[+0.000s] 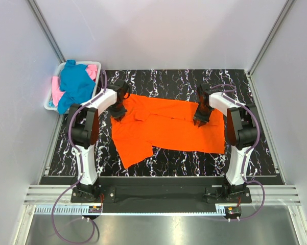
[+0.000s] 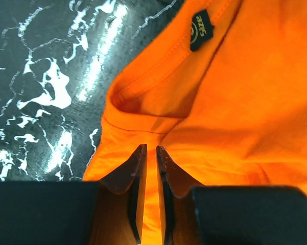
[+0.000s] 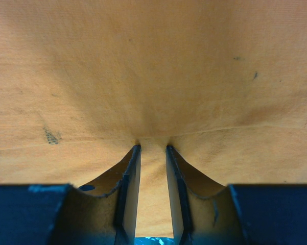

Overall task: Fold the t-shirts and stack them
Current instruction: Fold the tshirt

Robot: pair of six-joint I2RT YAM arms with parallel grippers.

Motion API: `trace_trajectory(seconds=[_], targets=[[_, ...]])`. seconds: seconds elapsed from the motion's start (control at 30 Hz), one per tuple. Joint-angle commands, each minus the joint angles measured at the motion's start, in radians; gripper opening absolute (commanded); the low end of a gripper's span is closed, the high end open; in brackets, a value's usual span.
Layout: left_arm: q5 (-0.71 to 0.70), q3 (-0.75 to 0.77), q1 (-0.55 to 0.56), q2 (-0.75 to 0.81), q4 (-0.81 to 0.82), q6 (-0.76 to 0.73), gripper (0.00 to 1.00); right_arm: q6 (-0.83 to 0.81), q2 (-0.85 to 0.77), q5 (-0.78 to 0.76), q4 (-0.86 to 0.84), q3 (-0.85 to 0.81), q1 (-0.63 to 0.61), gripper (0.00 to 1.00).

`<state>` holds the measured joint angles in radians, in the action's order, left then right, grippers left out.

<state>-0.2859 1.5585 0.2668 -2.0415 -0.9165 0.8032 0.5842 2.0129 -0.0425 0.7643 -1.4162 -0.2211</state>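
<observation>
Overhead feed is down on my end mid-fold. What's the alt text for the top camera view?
An orange t-shirt lies spread across a black marbled table, the left gripper over its collar end and the right gripper over its other end. A white basket at far left holds a teal shirt and a pink shirt.

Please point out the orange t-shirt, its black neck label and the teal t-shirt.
orange t-shirt (image 1: 168, 130): top view, middle of the cloth.
black neck label (image 2: 201, 30): left wrist view, centre of the label.
teal t-shirt (image 1: 75, 84): top view, middle of the heap.
</observation>
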Motion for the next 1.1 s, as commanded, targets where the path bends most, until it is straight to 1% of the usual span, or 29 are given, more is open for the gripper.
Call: trace_trajectory(seconds=[0.0,0.27,0.5,0.8,0.9,0.93,1.03,1.07], targets=[[0.045,-0.011,0.002,0.063,0.034,-0.019,0.18,-0.003,0.053,-0.045,0.033,0.01,-0.003,0.34],[0.08,-0.032,0.002,0.063,0.06,-0.032,0.22,-0.003,0.055,-0.04,0.032,0.011,-0.004,0.34],[0.079,-0.043,0.002,0.066,0.071,-0.035,0.25,0.0,0.052,-0.037,0.027,0.014,-0.004,0.34],[0.088,-0.048,0.002,0.018,0.087,-0.035,0.25,-0.003,0.044,-0.039,0.027,0.016,-0.004,0.34],[0.09,-0.048,0.002,0.006,0.09,-0.038,0.23,-0.001,0.043,-0.04,0.026,0.016,-0.006,0.34],[0.09,-0.048,0.002,0.003,0.088,-0.038,0.19,-0.003,0.043,-0.039,0.026,0.016,-0.004,0.34],[0.087,-0.051,0.002,-0.006,0.093,-0.039,0.12,-0.004,0.041,-0.04,0.026,0.014,-0.004,0.34],[0.085,-0.049,0.002,-0.011,0.091,-0.039,0.07,-0.003,0.041,-0.04,0.026,0.014,-0.004,0.34]])
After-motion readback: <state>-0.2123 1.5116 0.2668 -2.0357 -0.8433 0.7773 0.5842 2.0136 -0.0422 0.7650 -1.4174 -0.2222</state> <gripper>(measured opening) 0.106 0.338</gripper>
